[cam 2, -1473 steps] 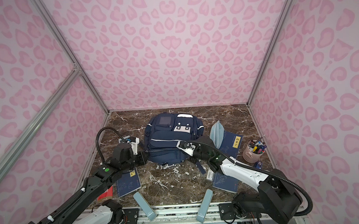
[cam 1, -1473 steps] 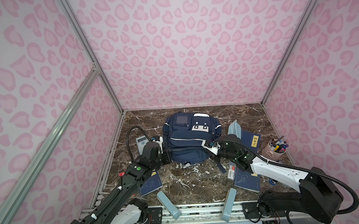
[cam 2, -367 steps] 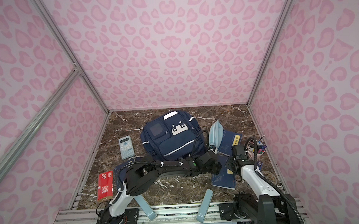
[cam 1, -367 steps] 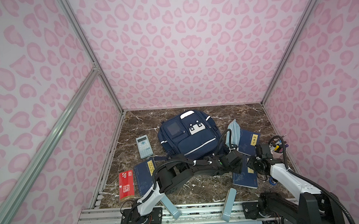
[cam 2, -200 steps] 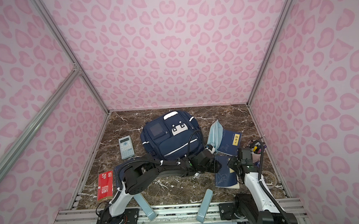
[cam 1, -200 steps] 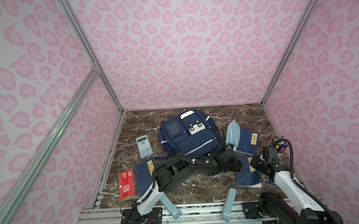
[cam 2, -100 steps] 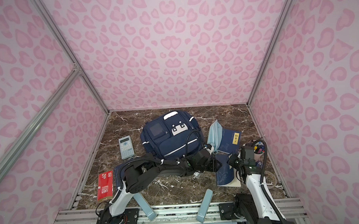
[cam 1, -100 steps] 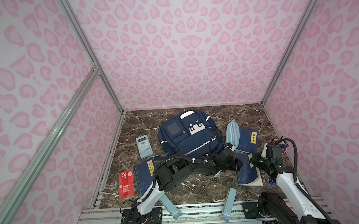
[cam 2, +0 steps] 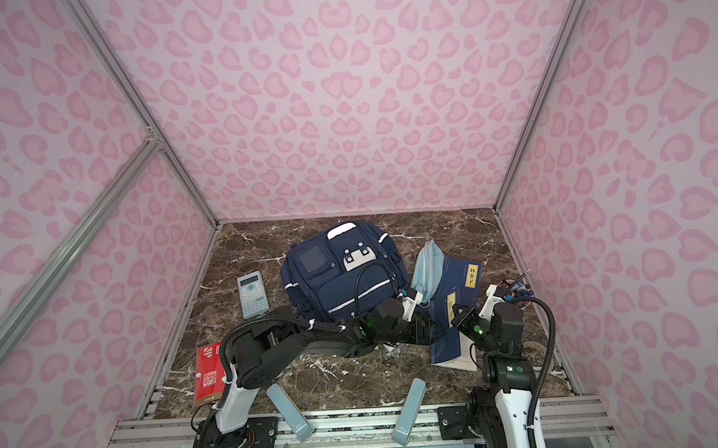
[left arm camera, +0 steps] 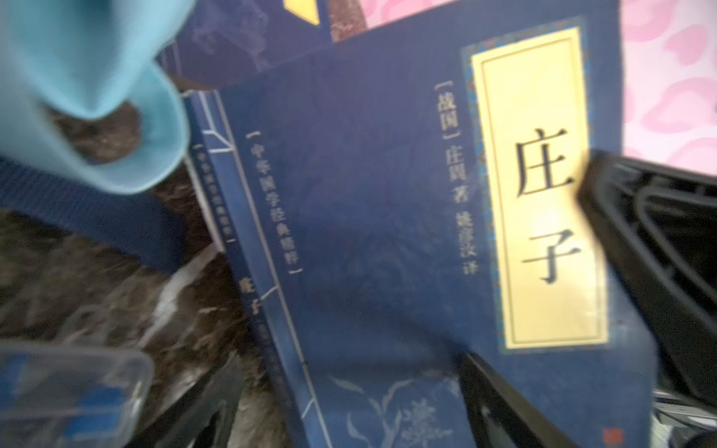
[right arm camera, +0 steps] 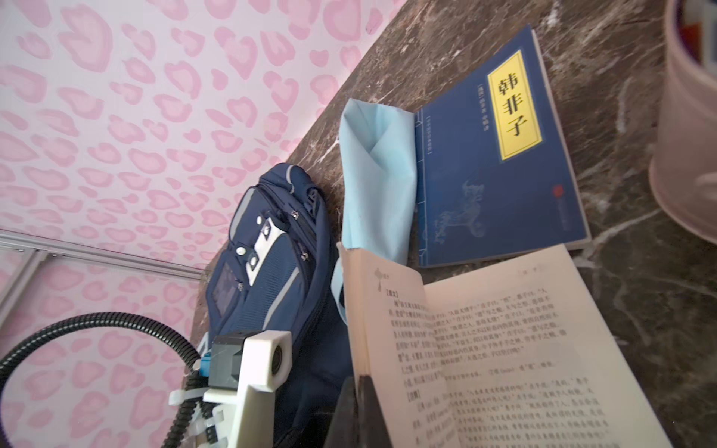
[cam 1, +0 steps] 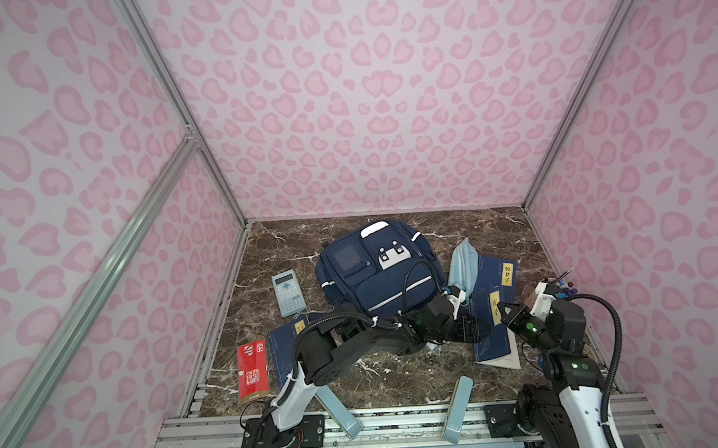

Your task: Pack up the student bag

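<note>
The right claw (cam 1: pixel 506 310) pinches the book's (cam 1: pixel 493 346) edge. The left claw (cam 1: pixel 476 330) is wide open beside it, holding nothing. The bag (cam 1: pixel 376 274) lies flat behind them, nearer the left claw.

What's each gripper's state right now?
Left gripper: open, jaws spread wide at the blue book.
Right gripper: shut on the same blue book's edge, with inner pages showing.

Left fingers (left arm camera: pixel 500 403) spread wide; right fingers (right arm camera: pixel 357 411) clamped on lifted book (left arm camera: pixel 368 232) cover.
</note>
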